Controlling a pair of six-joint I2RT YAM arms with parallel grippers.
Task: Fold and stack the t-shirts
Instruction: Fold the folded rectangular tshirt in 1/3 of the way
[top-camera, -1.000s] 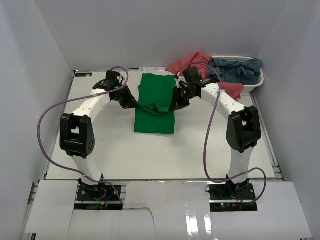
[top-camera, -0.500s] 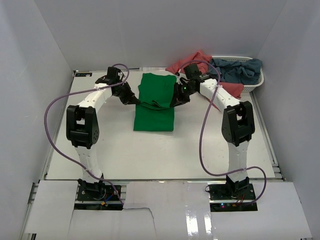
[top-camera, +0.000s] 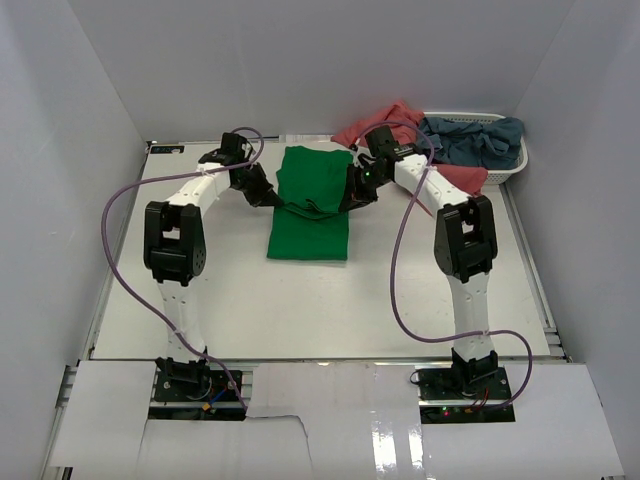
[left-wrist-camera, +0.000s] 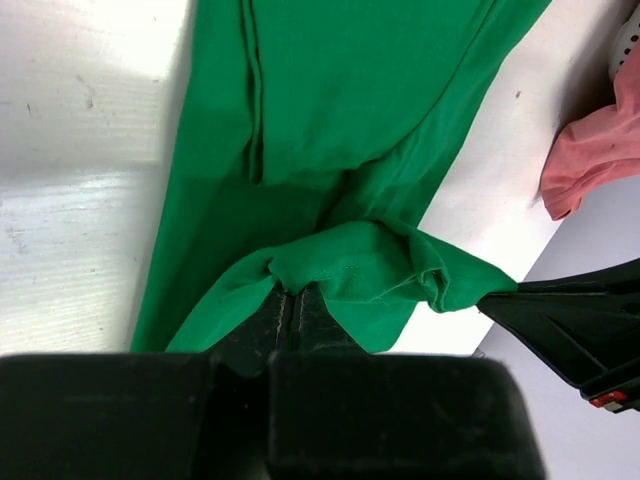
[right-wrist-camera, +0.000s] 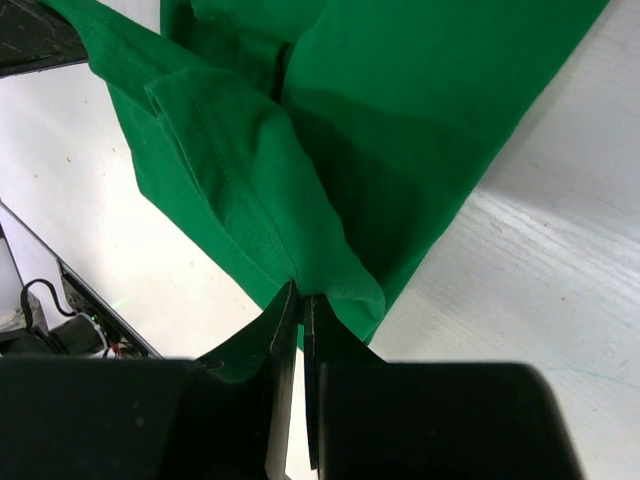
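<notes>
The bright green t-shirt (top-camera: 310, 200) lies lengthwise at the middle of the table, with a fold raised across its middle. My left gripper (top-camera: 272, 198) is shut on the left end of that fold (left-wrist-camera: 350, 265). My right gripper (top-camera: 350, 203) is shut on the right end (right-wrist-camera: 330, 280). In the left wrist view the pinched cloth bunches over the left gripper (left-wrist-camera: 291, 300). In the right wrist view a hemmed edge runs into the right gripper (right-wrist-camera: 300, 300). The salmon-pink t-shirt (top-camera: 385, 122) lies crumpled at the back right. The grey-blue t-shirt (top-camera: 475, 140) hangs over the basket.
A white slatted basket (top-camera: 515, 165) stands at the back right corner, with pink cloth (top-camera: 462, 178) spilling over its near side. White walls close in the table on three sides. Purple cables loop from both arms.
Both grippers have carried the raised green fold a little toward the back, and the shirt's near edge has drawn back with it. Both arms' elbows have swung inward and upright.
</notes>
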